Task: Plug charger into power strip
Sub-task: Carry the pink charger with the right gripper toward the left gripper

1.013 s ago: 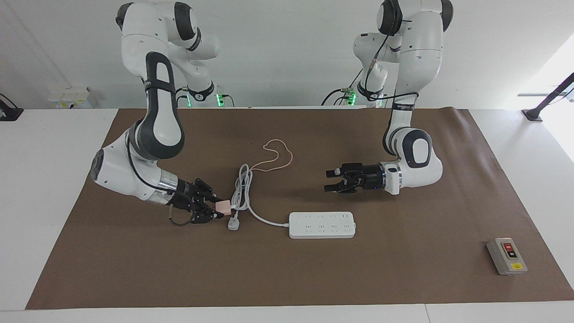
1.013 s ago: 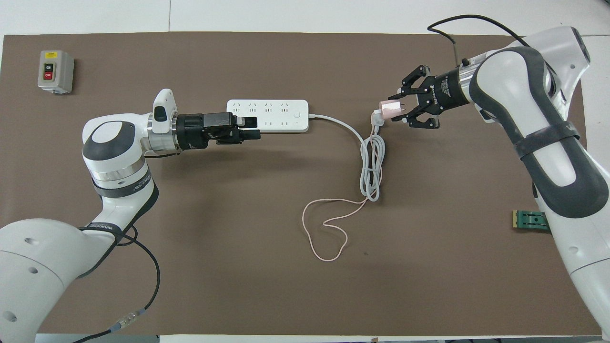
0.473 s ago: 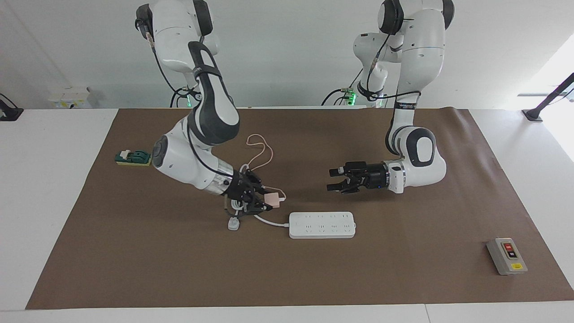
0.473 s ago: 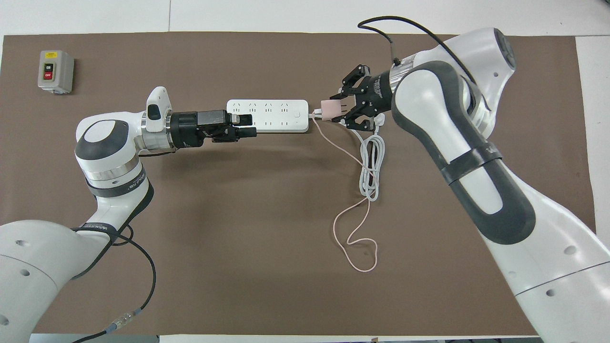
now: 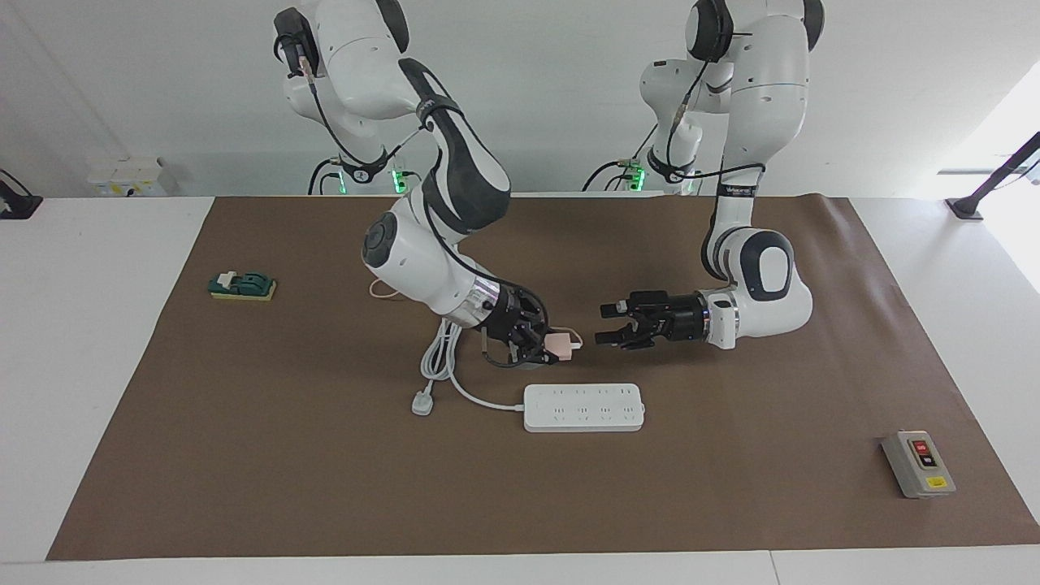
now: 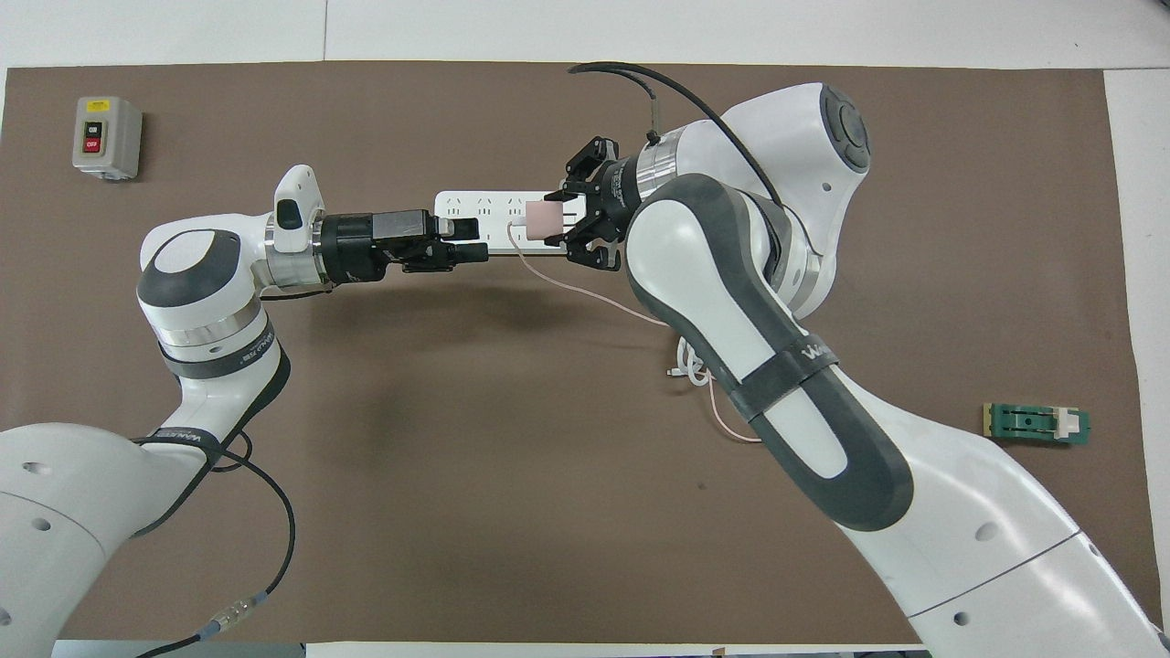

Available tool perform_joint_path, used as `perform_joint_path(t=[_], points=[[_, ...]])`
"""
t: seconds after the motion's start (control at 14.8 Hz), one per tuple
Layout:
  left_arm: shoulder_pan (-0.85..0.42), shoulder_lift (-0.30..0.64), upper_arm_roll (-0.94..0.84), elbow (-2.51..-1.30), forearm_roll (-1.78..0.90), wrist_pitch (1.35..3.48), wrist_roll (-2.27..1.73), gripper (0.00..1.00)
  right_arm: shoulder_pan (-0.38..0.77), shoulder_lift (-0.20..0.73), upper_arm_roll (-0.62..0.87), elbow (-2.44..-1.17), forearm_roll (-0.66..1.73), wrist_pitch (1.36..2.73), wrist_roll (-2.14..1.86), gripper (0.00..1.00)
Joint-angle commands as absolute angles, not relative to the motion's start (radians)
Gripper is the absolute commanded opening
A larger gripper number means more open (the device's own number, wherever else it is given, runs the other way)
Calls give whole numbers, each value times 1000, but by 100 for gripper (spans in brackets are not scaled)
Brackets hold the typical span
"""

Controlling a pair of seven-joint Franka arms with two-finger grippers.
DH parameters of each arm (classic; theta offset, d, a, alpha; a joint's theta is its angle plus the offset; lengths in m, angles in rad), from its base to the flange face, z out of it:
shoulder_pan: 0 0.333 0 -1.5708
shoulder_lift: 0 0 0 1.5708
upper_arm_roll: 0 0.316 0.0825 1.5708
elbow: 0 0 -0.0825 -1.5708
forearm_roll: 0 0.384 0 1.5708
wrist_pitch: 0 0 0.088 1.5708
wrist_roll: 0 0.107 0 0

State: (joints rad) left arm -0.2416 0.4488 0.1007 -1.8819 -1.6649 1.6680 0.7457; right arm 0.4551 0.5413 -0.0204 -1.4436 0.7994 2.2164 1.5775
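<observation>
facing view: right gripper [image 5: 546, 344] is clamped on the charger [image 5: 560, 344], holding it up in the air over the brown mat [image 5: 731, 504], just on the robots' side of the power strip [image 5: 583, 407]. charger is not touching the strip; a clear gap shows between them. something pale sticks out of the cube toward the left gripper [image 5: 605, 324], too small to tell prongs from cable end.

left gripper hangs level above the mat, jaws spread wide, nothing in them. it points at the charger, with a short gap of free air between the two grippers.

overhead view: the charger [image 6: 545, 217] covers part of the strip [image 6: 475, 203] near the strip's middle, but that is only overlap from above. the left gripper [image 6: 468, 247] overlaps the strip's edge nearer the robots. the thin pink cable [image 6: 594, 297] trails from the cube back toward the robots and disappears under the right forearm.

strip lies flat, long side running across the table, roughly mid-mat. its thick white cord [image 5: 479, 398] leaves the end toward the right arm's side, runs to a coiled bundle and ends at the white plug [image 5: 421, 403], which lies on the mat near that end.

open room: bare mat all along the strip's side farther from the robots, out to the mat edge. grey switch box [image 5: 918, 463] sits well apart, near the mat corner at the left arm's end. green block [image 5: 242, 285] sits near the mat edge at the right arm's end, well clear of both arms.
</observation>
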Motion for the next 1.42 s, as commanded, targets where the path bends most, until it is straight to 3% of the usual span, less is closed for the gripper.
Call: perform_joint_path(t=[0.0, 1.22, 1.35], points=[[-244, 425, 106, -1917, -1680, 1657, 750, 100, 468, 566, -23, -1408, 802, 2226, 1611, 0], [-244, 459, 103, -1905, -1698, 1651, 847, 100, 517, 581, -25, -1361, 785, 2220, 1666, 0], [-244, 459, 103, -1904, -1704, 1643, 851, 93, 517, 581, -23, -1361, 784, 2220, 1666, 0]])
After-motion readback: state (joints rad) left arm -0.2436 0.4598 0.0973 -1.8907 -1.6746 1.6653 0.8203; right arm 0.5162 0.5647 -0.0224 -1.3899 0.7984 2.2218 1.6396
